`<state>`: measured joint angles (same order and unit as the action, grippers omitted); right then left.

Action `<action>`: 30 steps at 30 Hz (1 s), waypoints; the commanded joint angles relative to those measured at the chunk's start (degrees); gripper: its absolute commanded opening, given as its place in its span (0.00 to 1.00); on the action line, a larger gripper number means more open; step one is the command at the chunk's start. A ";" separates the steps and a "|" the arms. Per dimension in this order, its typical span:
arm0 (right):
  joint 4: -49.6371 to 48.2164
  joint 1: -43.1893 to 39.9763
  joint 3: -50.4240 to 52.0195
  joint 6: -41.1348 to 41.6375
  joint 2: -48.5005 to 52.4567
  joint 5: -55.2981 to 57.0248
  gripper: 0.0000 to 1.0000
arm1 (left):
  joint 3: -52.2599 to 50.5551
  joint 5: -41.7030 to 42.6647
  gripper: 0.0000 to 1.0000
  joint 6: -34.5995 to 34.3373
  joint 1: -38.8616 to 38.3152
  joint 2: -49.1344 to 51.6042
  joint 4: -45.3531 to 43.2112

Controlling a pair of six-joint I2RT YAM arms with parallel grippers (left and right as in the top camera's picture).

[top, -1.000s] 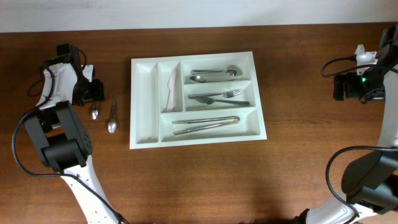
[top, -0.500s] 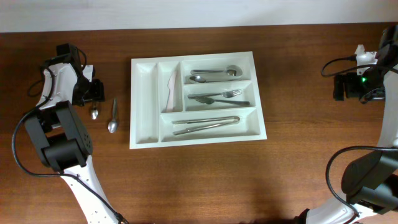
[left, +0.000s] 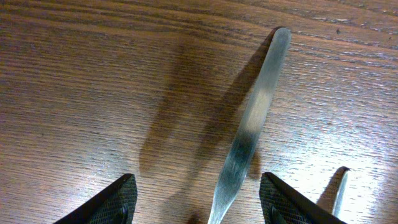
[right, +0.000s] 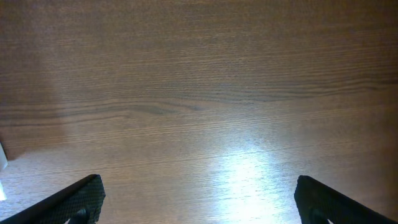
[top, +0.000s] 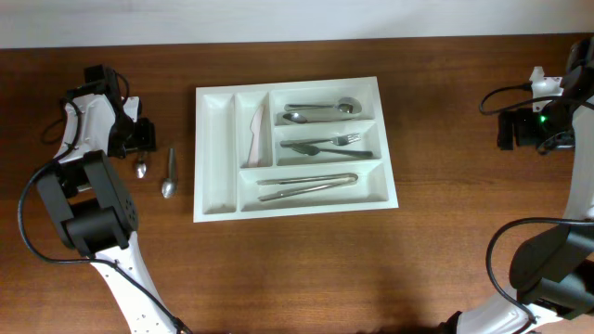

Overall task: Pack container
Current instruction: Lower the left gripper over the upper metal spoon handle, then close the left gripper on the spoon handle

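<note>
The white container [top: 215, 199] lies mid-table; it holds spoons [top: 320, 111], forks [top: 329, 145], long steel pieces [top: 306, 184] and a pale utensil [top: 254, 134]. Its far-left narrow compartment is empty. Two spoons lie on the table left of it: one [top: 141, 168] at my left gripper and one [top: 168, 174] beside it. My left gripper [top: 139, 141] is open and low over the table. In the left wrist view the gripper [left: 199, 205] has a steel handle [left: 252, 124] lying between its fingers, untouched. My right gripper [top: 509, 130] is open and empty at the far right.
A second handle tip [left: 339, 190] shows just outside the left gripper's right finger [left: 292, 202]. The right wrist view shows bare wood between the open right gripper [right: 199, 202]. Cables run beside both arms. The table's back edge [top: 297, 39] is close behind the container.
</note>
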<state>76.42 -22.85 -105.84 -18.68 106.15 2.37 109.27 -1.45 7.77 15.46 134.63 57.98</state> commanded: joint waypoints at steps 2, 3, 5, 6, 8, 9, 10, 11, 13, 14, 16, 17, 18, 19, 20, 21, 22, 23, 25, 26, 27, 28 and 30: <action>0.00 -0.04 0.15 -0.39 0.09 0.46 0.99 | -0.50 0.68 0.65 0.96 0.31 0.98 0.11; 0.02 -0.04 0.15 -0.39 0.09 0.46 0.99 | -0.50 0.68 0.65 0.96 0.31 1.14 0.13; 0.00 -0.04 0.15 -0.39 0.09 0.46 0.99 | -0.50 0.68 0.66 0.96 0.31 1.40 0.15; 0.02 -0.04 0.15 -0.39 0.09 0.46 0.99 | -0.50 0.68 0.65 0.96 0.31 1.51 0.15; 0.00 -0.04 0.15 -0.39 0.09 0.46 0.99 | -0.50 0.66 0.65 0.96 0.31 1.66 0.13; 0.02 -0.04 0.15 -0.39 0.09 0.46 0.99 | -0.50 0.66 0.65 0.96 0.31 1.66 0.13; 0.00 -0.04 0.15 -0.39 0.09 0.46 0.99 | -0.50 0.66 0.66 0.96 0.31 1.66 0.13; 0.00 -0.04 0.15 -0.39 0.09 0.46 0.99 | -0.50 0.66 0.65 0.96 0.31 1.66 0.13; 0.00 -0.04 0.15 -0.39 0.09 0.46 0.99 | -0.50 0.66 0.60 0.96 0.31 1.66 0.11; 0.00 -0.04 0.15 -0.39 0.09 0.46 0.99 | -0.50 0.66 0.53 0.96 0.31 1.66 0.11; 0.02 -0.04 0.15 -0.39 0.09 0.46 0.99 | -0.50 0.66 0.40 0.96 0.31 1.66 0.11; 0.02 -0.04 0.15 -0.39 0.09 0.46 0.98 | -0.50 0.63 0.36 0.96 0.31 1.66 0.09; 0.02 -0.04 0.15 -0.39 0.09 0.46 0.98 | -0.50 0.66 0.30 0.96 0.31 1.66 0.09; 0.02 -0.04 0.15 -0.39 0.09 0.46 0.99 | -0.50 0.66 0.26 0.96 0.31 1.66 0.09; 0.02 -0.04 0.15 -0.39 0.09 0.46 0.99 | -0.50 0.66 0.24 0.96 0.31 1.66 0.11; 0.02 -0.04 0.15 -0.39 0.09 0.46 0.99 | -0.50 0.66 0.23 0.96 0.31 1.66 0.09; 0.02 -0.04 0.15 -0.39 0.09 0.46 0.99 | -0.50 0.63 0.21 0.96 0.31 1.66 0.09; 0.00 -0.04 0.15 -0.39 0.09 0.46 0.99 | -0.50 0.66 0.17 0.96 0.31 1.66 0.09; 0.00 -0.04 0.15 -0.39 0.09 0.46 0.99 | -0.50 0.63 0.11 0.96 0.31 1.66 0.09; 0.00 -0.04 0.15 -0.39 0.09 0.46 0.99 | -0.50 0.63 0.09 0.96 0.31 1.66 0.09; 0.00 -0.04 0.15 -0.39 0.09 0.48 0.99 | -0.50 0.63 0.07 0.96 0.31 1.66 0.11; 0.00 -0.04 0.15 -0.39 0.09 0.46 0.99 | -0.50 0.63 0.04 0.96 0.31 1.66 0.09; 0.02 -0.04 0.15 -0.39 0.09 0.46 0.99 | -0.48 0.66 0.02 0.94 0.31 1.66 0.07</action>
<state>76.42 -22.85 -105.84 -18.72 106.15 2.37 109.27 -1.45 8.43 15.46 134.69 58.00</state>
